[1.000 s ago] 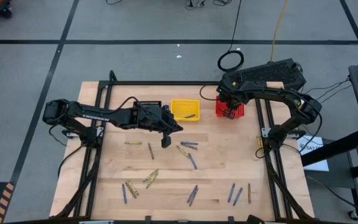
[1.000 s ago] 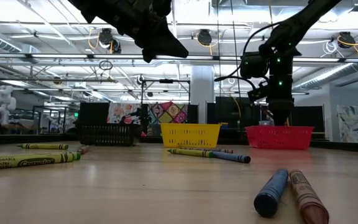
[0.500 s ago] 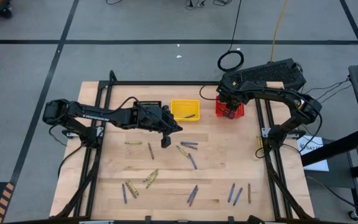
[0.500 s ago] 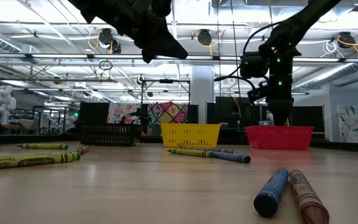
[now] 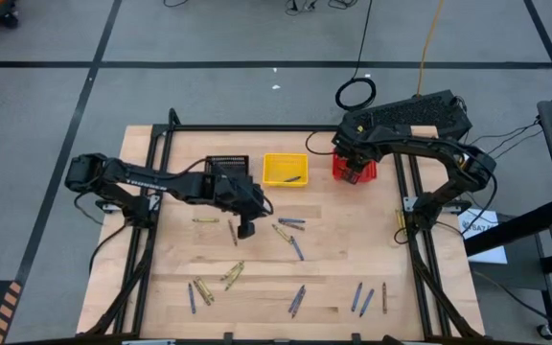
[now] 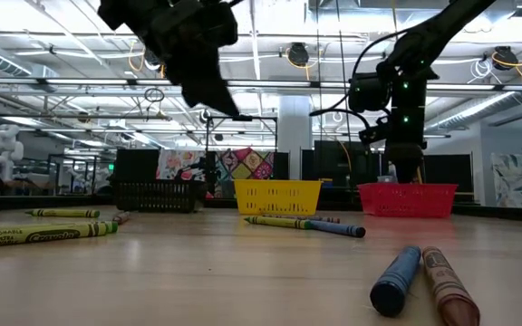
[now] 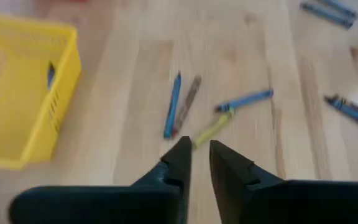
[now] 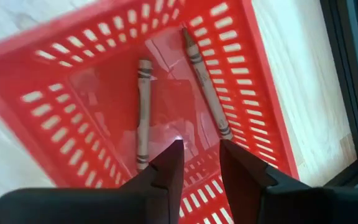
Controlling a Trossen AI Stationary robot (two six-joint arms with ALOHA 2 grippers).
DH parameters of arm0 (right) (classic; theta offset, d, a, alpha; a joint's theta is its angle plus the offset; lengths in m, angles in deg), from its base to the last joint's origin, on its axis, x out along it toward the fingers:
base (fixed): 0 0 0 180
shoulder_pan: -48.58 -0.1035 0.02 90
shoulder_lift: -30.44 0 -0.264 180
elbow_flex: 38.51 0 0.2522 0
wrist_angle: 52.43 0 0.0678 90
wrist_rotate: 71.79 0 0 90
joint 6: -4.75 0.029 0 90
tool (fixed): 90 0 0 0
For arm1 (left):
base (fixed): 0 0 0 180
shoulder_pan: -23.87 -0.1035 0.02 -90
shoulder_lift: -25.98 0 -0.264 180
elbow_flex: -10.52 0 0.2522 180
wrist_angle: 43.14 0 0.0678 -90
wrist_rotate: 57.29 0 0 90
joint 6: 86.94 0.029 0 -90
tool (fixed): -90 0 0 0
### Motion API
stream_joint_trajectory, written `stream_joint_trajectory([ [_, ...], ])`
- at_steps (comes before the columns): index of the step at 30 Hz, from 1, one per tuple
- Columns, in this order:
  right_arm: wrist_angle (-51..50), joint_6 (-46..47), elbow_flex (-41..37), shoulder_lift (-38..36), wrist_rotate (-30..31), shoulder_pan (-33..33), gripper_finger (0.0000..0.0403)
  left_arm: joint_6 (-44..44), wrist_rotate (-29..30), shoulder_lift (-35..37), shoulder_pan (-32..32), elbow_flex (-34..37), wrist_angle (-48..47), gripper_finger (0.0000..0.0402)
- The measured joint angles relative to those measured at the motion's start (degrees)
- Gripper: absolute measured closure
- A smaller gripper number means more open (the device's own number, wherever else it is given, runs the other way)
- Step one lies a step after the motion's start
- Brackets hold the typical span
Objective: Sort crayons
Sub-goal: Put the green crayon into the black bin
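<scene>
From my station: three baskets [image 5: 285,170] stand in a row along the table's [image 5: 343,249] far edge, two crayons [image 8: 143,112] inside the rightmost, the right gripper [image 8: 196,163] above it, the left gripper [image 5: 245,229] over loose crayons at mid-table.

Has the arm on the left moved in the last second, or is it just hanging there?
Yes. In the overhead view the left gripper has slid away from the yellow basket, toward the table's near-left side, and now sits nearer the black basket.

Yellow basket [image 7: 23,93] cut off by frame edge; its contents blurred.
</scene>
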Motion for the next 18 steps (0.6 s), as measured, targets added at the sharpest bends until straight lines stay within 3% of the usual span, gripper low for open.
stream_joint_trajectory([
  [9, -2.39, 3.16, 3.70, 0.00, 0.00, -3.77, 0.0312, -12.05, -0.06, 0.02, 4.35, 0.00, -16.98, 0.0315],
  [18, -9.50, 9.85, 8.28, 0.00, -0.24, -6.80, 0.0312, -21.63, 0.38, 0.02, 9.82, 0.00, -19.22, 0.0315],
])
